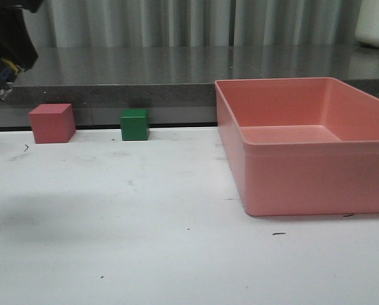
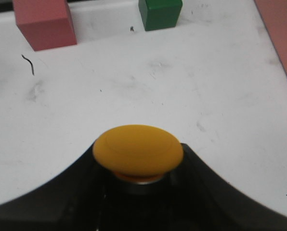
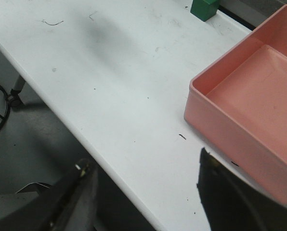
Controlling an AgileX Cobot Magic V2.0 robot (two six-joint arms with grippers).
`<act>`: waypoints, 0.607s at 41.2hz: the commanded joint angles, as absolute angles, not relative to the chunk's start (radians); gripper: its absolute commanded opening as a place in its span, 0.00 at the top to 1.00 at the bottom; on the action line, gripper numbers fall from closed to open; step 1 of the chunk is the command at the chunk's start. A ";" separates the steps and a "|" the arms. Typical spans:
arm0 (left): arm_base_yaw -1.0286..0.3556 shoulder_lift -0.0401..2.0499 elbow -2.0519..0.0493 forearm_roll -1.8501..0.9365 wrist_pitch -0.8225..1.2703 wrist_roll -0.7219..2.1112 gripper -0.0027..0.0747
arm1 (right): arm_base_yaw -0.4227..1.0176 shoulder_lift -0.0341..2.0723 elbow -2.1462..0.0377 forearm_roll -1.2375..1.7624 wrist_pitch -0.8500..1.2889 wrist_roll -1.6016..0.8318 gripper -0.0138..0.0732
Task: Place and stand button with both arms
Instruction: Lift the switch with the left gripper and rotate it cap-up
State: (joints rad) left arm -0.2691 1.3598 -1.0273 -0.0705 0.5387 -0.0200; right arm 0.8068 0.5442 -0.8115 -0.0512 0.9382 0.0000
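So the left hand has the button clamped in it, yellow mushroom cap poking out forward past the dark fingers, with a sliver of the metal collar showing under the cap. The base is buried between the fingers, so I can't see it at all. From the front you only catch a bit of that arm up in the far left corner, high above the counter, so I'd say the button is being carried in the air and isn't resting on anything yet. Holding it by the body with the cap free makes sense if the plan is to pass it over or set it down on its base.

The right hand is empty and spread wide, hanging over the near edge of the counter, just near of the pink bin (looks to me like it's parked and waiting for its turn, but that's a guess).

The bin sits on the right side, open and with nothing visible inside. The red cube and green cube sit along the far edge on the left, apart from each other, well out of the way. In the left wrist view both cubes are out ahead of the cap, so the button is above the left part of the counter, on the near side of them.
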 commanded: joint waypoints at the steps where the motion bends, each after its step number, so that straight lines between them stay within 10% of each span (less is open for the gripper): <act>1: -0.264 1.234 -0.915 -0.075 0.311 -0.012 0.68 | 0.807 0.548 -0.838 -0.057 0.878 -0.009 0.29; 25: -0.264 1.214 -0.315 -0.059 -0.749 -0.012 0.68 | 0.807 0.548 -0.838 -0.057 0.878 -0.009 0.29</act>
State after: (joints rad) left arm -0.2668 1.1877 -0.3043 -0.0611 -0.5257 -0.0145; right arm 0.8068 0.5442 -0.8115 -0.0512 0.9399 0.0000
